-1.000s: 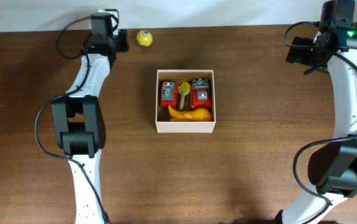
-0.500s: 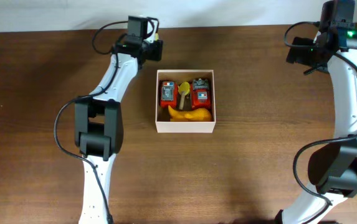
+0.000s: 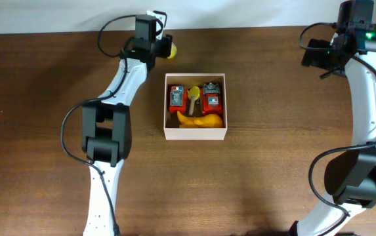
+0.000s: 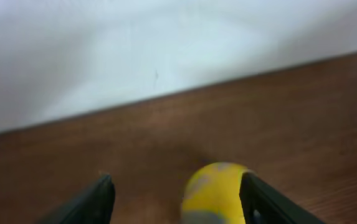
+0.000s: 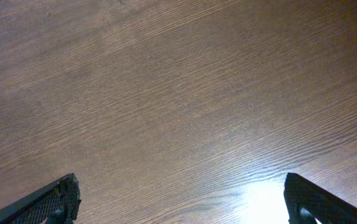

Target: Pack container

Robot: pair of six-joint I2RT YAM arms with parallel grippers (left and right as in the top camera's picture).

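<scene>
My left pincer (image 4: 177, 194), spread, straddles the yellow ball (image 4: 217, 186) to pinch it for the container (image 3: 195, 134); my right pincer (image 5: 181, 200), also spread, waits aside over the table (image 5: 166, 93).

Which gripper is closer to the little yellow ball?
Left. The left gripper is open around the yellow ball near the back edge of the table. The right gripper is open over wood, far across the table.

No text, label or number can be read.
</scene>
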